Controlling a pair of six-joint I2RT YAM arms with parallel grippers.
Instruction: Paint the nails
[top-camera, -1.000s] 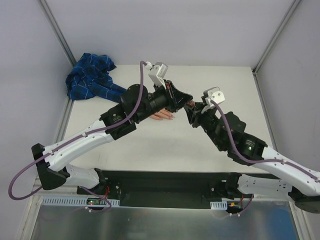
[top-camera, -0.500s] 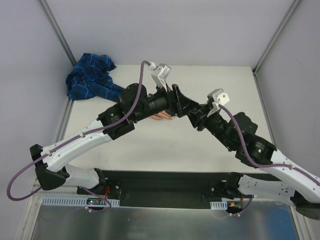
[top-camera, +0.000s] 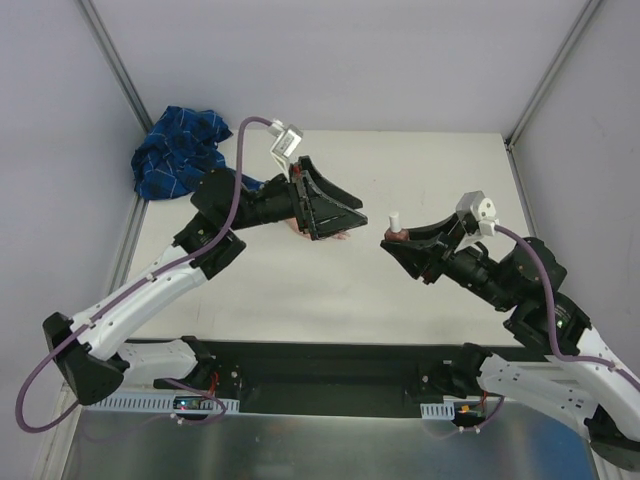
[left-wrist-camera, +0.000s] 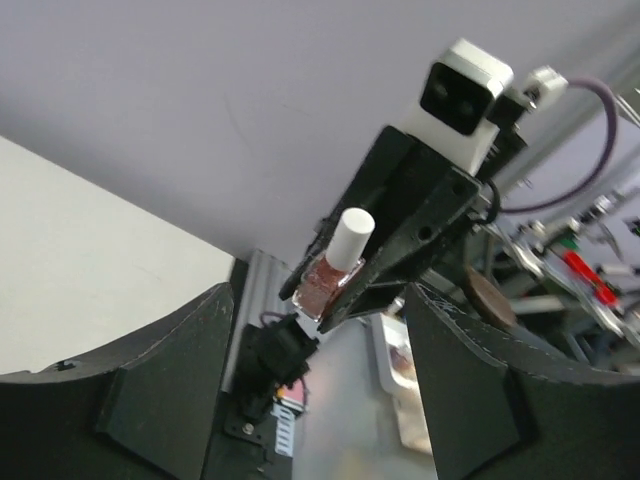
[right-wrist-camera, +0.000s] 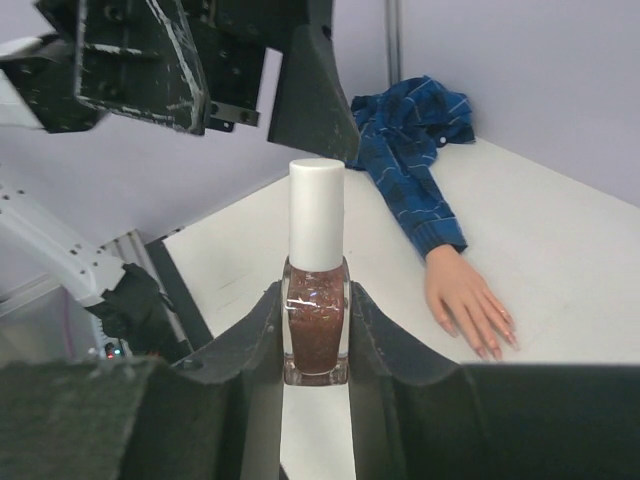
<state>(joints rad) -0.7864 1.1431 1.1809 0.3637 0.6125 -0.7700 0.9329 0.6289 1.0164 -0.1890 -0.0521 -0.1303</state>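
1. The left gripper (top-camera: 328, 212) is mostly open and holding nothing.
2. The right gripper (top-camera: 393, 242) is clamping an upright polish bottle (right-wrist-camera: 316, 300).
3. The nails (right-wrist-camera: 492, 347) are resting on the table (right-wrist-camera: 580, 250), at the tips of the fake hand (right-wrist-camera: 463, 293), near the left gripper.

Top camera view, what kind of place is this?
Likely a robot lab cell: white table walled by plain panels, left arm and right arm bolted at its near edge, fake hand and polish bottle as props.
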